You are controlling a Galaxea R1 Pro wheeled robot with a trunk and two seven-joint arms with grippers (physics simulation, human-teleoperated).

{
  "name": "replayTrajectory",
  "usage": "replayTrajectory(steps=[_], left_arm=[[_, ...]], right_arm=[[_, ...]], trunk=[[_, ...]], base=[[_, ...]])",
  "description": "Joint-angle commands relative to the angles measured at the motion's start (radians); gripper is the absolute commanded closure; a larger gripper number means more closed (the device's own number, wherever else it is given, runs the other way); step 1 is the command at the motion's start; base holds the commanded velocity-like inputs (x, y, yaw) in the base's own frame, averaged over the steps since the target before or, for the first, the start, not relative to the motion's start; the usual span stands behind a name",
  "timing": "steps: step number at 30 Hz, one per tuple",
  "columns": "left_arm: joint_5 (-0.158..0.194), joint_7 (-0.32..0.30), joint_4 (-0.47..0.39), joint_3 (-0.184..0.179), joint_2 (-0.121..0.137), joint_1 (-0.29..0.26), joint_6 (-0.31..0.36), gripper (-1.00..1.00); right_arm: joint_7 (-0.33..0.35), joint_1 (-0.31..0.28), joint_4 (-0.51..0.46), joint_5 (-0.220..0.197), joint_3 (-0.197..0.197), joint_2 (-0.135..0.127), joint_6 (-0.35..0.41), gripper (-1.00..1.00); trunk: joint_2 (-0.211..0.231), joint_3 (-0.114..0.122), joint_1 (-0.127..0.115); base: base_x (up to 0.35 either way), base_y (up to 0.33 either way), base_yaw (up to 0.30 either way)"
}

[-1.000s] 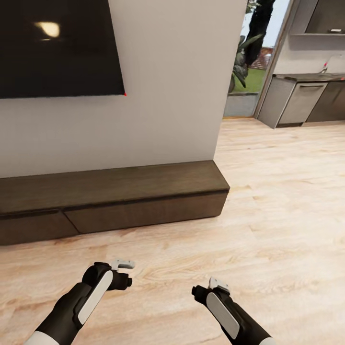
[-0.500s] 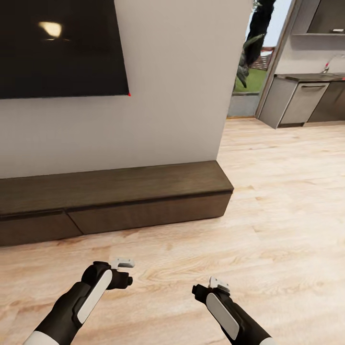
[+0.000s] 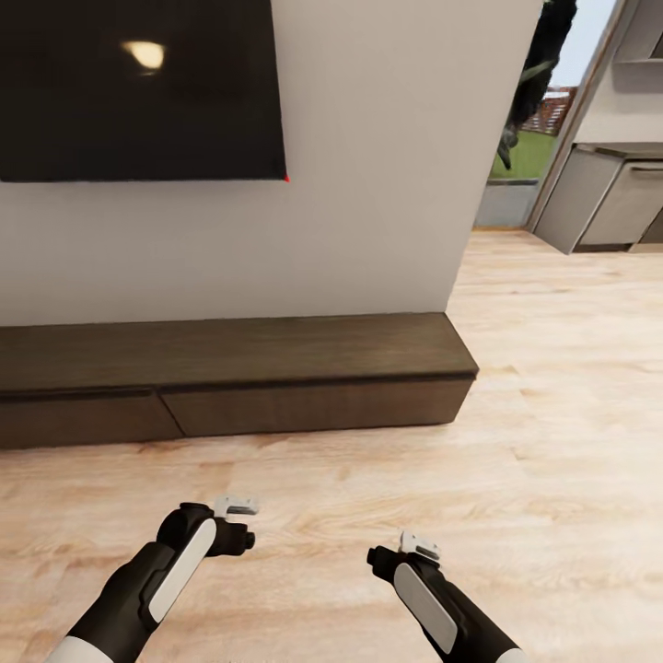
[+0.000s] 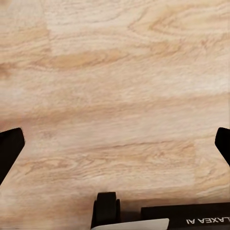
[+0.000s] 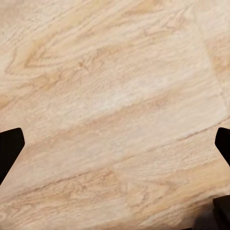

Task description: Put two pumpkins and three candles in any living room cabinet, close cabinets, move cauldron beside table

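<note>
The whole view has swung since a second ago: the cabinet (image 3: 230,382) now sits more centred across the middle of the frame, the television (image 3: 138,87) has slid rightward in the upper left, and the kitchen units (image 3: 612,198) are slipping off the upper right. That is the camera turning, not the furniture moving, so the robot looks to be squaring up to the console. Its drawer fronts appear flush and shut, though the seam at the left edge is hard to read from here. No pumpkins, no candles here, just bare wooden floor (image 3: 516,479) in front. Down at the bottom, the left gripper (image 3: 241,505) and right gripper (image 3: 419,548) hang low over the boards, carrying nothing. In both wrist views the dark fingers (image 4: 10,146) sit at opposite edges of the picture, spread wide, and the right fingers (image 5: 9,143) likewise, with only floor between. My read: it is either checking the drawers or getting ready to open one.
</note>
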Motion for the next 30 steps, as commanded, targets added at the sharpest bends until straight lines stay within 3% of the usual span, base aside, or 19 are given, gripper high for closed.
replayTrajectory(steps=[1, 5, 16, 21, 23, 25, 26, 30], left_arm=[[0.010, 0.011, -0.001, -0.003, 0.001, -0.001, 0.002, -1.00], [0.008, 0.013, -0.001, -0.005, 0.001, -0.001, 0.002, -1.00], [0.011, 0.003, -0.005, -0.006, 0.002, -0.001, 0.003, -1.00], [0.049, -0.018, -0.106, 0.004, 0.027, 0.004, 0.011, -1.00], [0.118, -0.050, -0.197, 0.006, 0.085, 0.020, 0.014, -1.00], [0.252, -0.097, -0.272, 0.002, 0.169, 0.040, 0.016, -1.00], [0.294, -0.110, -0.285, 0.000, 0.191, 0.043, 0.016, -1.00], [0.651, -0.170, -0.338, -0.006, 0.366, 0.052, 0.017, -1.00]], right_arm=[[-0.007, -0.001, -0.002, -0.004, 0.002, -0.001, 0.003, -1.00], [-0.005, 0.000, -0.002, -0.004, 0.002, -0.002, 0.002, -1.00], [0.000, 0.000, -0.001, -0.005, 0.002, -0.005, 0.000, -1.00], [0.003, 0.000, 0.000, -0.006, 0.001, -0.008, -0.001, -1.00], [0.003, 0.000, 0.000, -0.008, 0.001, -0.008, -0.002, -1.00], [0.004, 0.000, 0.000, -0.011, 0.000, -0.008, -0.003, -1.00], [0.005, 0.000, 0.000, -0.012, 0.000, -0.008, -0.003, -1.00], [0.020, 0.000, 0.001, -0.023, -0.003, -0.008, -0.003, -1.00]], trunk=[[0.000, -0.001, 0.000], [0.000, -0.003, 0.000], [0.000, -0.003, 0.000], [0.000, -0.003, 0.000], [0.000, -0.003, 0.000], [0.000, -0.003, 0.000], [0.000, -0.003, 0.000], [0.000, -0.003, 0.000]], base=[[0.064, -0.078, 0.273], [0.206, -0.036, 0.203], [0.186, -0.041, 0.016], [0.013, -0.001, -0.022], [0.003, 0.000, -0.006], [0.001, 0.000, -0.002], [0.001, 0.000, -0.001], [0.000, 0.000, 0.000]])
